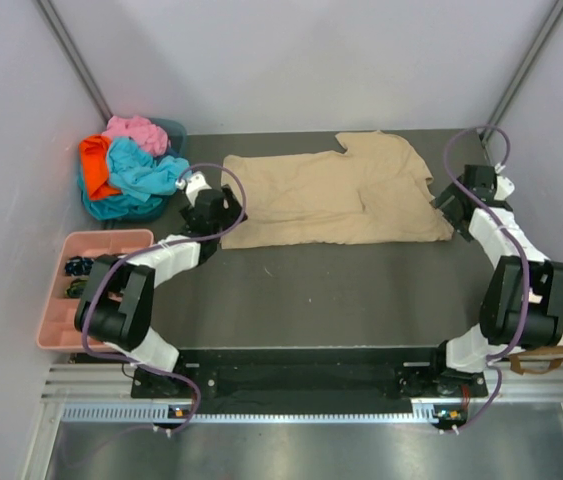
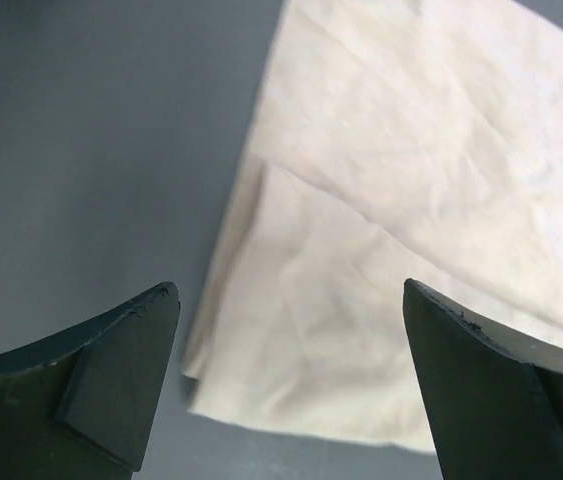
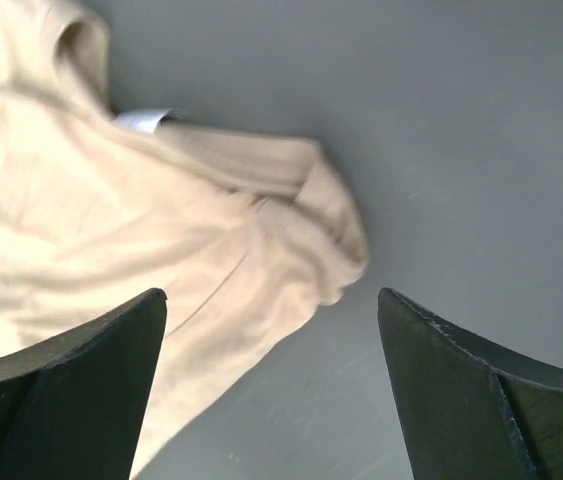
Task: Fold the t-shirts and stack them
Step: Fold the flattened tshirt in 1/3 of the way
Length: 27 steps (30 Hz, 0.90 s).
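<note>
Top external view: the tan t-shirt (image 1: 331, 200) lies partly folded across the far side of the table (image 1: 341, 290). The left gripper (image 1: 204, 197) and right gripper (image 1: 453, 200) hang wide and empty at its ends. Grasp matching edges evenly so the next fold aligns.

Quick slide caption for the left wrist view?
Open left end effector over a folded corner of the tan shirt on the grey table.

Pale lilac walls (image 1: 291, 60) surround a dark grey table (image 1: 341, 290), evenly lit
</note>
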Motion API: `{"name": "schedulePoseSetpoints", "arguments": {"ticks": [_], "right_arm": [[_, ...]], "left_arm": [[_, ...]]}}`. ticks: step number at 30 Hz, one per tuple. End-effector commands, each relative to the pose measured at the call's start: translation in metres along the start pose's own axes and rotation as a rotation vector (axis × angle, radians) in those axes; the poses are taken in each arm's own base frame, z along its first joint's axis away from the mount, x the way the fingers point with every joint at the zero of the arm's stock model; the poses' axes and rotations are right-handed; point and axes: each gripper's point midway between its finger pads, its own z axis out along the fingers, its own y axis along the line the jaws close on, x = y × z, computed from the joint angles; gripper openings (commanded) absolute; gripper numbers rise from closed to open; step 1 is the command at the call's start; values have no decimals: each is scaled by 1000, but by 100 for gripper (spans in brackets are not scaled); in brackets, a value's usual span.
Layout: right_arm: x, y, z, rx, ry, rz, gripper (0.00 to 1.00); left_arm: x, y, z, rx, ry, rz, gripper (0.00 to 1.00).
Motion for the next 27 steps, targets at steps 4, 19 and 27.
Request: {"name": "schedulePoseSetpoints", "arguments": {"ticks": [4, 19, 27], "right_arm": [[15, 32, -26, -109, 2, -86, 86], [46, 12, 11, -10, 73, -85, 86], [52, 6, 29, 35, 88, -74, 77]], "left_arm": [[19, -12, -20, 40, 27, -7, 98], [46, 9, -11, -81, 113, 46, 97], [56, 9, -3, -91, 150, 46, 93]]}}
